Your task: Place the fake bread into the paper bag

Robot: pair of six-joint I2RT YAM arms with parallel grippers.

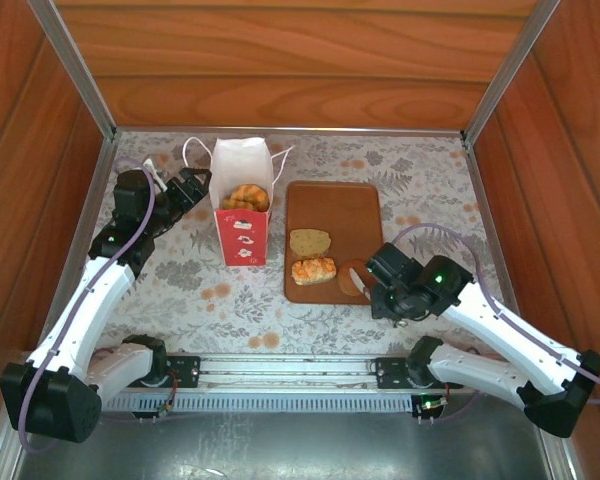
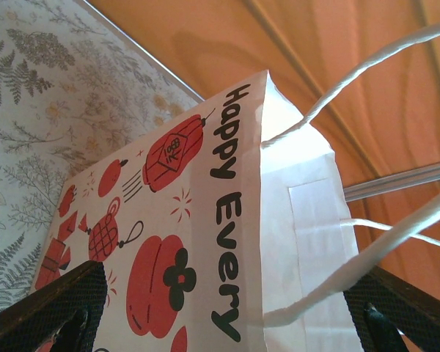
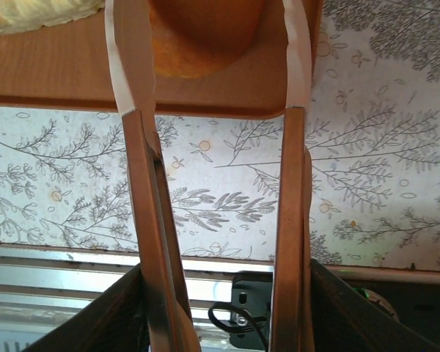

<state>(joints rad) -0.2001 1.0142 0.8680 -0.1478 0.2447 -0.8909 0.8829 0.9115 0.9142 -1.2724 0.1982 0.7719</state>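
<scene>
The white paper bag (image 1: 242,225) with red prints stands upright left of the tray, a golden pastry (image 1: 246,197) showing in its open top. My left gripper (image 1: 193,188) is open beside the bag's left wall. In the left wrist view its dark fingers (image 2: 55,315) stand wide on either side of the bag's corner (image 2: 227,220), with the white cord handles (image 2: 367,70) looping past. On the tray lie a bread slice (image 1: 309,241), a glazed loaf (image 1: 314,270) and a round bun (image 1: 354,276). My right gripper (image 1: 366,281) is part open and hangs above and beside the bun (image 3: 205,44), its pads (image 3: 128,59) well clear of it.
The flat brown tray (image 1: 350,205) sits mid-table on the leaf-patterned cloth (image 1: 430,190). Wooden walls and metal posts (image 1: 80,70) close in the back and sides. A metal rail (image 1: 280,370) runs along the near edge between the arm bases.
</scene>
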